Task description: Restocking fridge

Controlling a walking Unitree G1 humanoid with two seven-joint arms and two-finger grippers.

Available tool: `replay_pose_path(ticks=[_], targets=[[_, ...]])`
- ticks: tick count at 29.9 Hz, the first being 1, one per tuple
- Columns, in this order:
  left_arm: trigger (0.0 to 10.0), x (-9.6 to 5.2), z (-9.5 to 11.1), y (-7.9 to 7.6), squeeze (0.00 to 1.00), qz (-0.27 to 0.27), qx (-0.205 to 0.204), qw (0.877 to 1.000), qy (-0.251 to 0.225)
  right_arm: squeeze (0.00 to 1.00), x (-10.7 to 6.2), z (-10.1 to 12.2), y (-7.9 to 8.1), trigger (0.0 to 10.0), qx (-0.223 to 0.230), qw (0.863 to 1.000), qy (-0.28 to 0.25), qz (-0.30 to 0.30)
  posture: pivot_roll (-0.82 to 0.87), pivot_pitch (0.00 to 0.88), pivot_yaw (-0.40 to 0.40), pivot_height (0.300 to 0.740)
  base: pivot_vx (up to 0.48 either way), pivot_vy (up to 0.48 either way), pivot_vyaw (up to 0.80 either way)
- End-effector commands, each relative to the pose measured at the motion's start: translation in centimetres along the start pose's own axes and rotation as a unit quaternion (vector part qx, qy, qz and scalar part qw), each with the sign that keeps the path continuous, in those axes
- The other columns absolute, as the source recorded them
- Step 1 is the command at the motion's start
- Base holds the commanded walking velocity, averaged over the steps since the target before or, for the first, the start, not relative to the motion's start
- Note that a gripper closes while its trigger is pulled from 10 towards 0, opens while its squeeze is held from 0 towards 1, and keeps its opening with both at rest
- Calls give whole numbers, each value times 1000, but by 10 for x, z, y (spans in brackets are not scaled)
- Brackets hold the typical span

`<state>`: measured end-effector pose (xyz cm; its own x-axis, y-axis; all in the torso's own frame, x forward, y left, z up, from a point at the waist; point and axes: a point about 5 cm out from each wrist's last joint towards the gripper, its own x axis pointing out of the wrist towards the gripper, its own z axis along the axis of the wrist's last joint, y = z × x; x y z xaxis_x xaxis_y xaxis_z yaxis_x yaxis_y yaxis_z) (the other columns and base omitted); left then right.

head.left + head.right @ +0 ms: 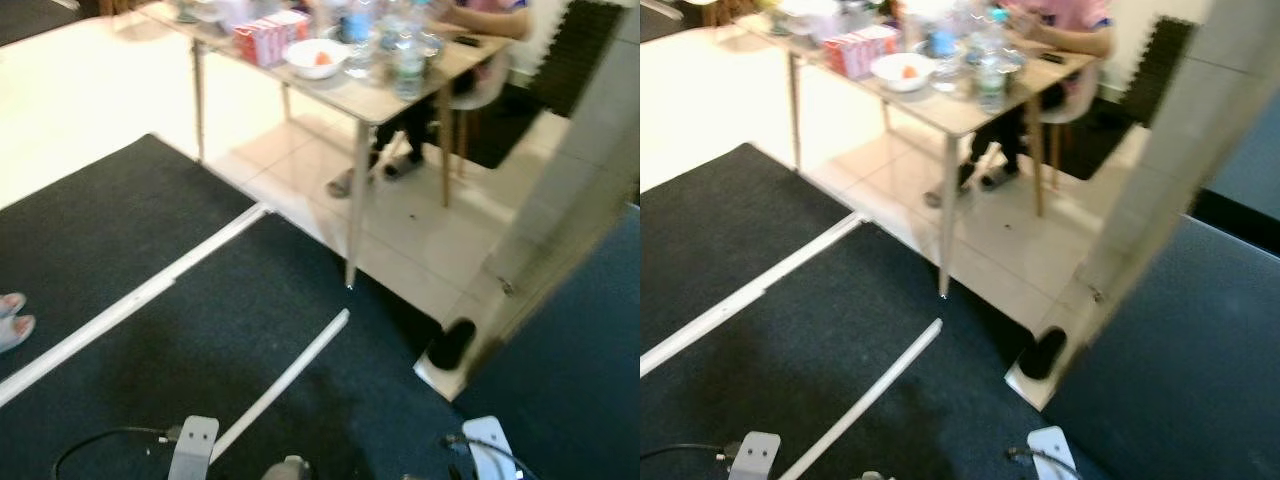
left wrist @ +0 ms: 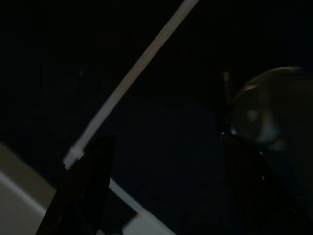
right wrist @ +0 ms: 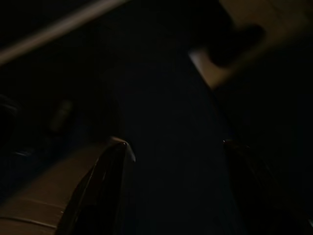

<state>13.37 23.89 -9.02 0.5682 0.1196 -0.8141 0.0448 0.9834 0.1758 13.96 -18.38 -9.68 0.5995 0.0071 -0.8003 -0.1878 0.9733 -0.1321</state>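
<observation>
Looking down over dark carpet tiles [image 1: 200, 330] crossed by pale floor strips [image 1: 130, 300]. Both arms hang low and are moving. Left gripper [image 2: 161, 196] over the dark carpet, its two black fingers [image 2: 83, 191] spread apart with nothing between them. Right gripper [image 3: 176, 196] likewise released, fingers [image 3: 105, 186] wide apart over carpet, holding nothing.

Ahead, on cream floor tiles, a light wooden table with slim legs [image 1: 375, 100]. On it: a red and white carton pack [image 1: 268, 38], a white bowl with something orange inside [image 1: 317, 56], several clear plastic bottles [image 1: 408, 55]; blurred. A seated person's legs [image 1: 400, 140] behind the table. At right, a tall pale panel [image 1: 570, 190], slanting, with a black wheel [image 1: 452, 343] at its foot. No fridge identifiable with certainty.
</observation>
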Motion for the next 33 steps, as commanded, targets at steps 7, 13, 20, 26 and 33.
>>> replay_pose_path(ticks=[7, 13, 20, 26, 33], targets=[[10000, -1, -3, -3, 0, -6, 3, 1000, 6, 0, -4, -12, -4, 10000, -2, 1000, 20, -4, -55, 126, -41, 723, 0, 0, 800], [10000, -1, -4, -3, 0, -6, 3, 1000, 7, 0, -4, -13, -4, 10000, -3, 1000, 21, -3, -56, 125, -42, 723, 0, 0, 800], [10000, -1, -4, -4, 0, -5, 0, 1000, 8, 0, -4, -13, -4, 10000, -3, 1000, 22, -4, -54, 123, -42, 723, 0, 0, 800], [10000, 0, -2, -3, 0, 2, -16, 1000, 4, 0, -4, -13, -5, 10000, -5, 1000, 22, -4, -54, 120, -42, 723, 0, 0, 800], [10000, 1, 3, -2, 0, 6, -27, 1000, -3, 0, -4, -11, -5, 10000, -6, 1000, 16, -5, -58, 121, -44, 723, 0, 0, 457]])
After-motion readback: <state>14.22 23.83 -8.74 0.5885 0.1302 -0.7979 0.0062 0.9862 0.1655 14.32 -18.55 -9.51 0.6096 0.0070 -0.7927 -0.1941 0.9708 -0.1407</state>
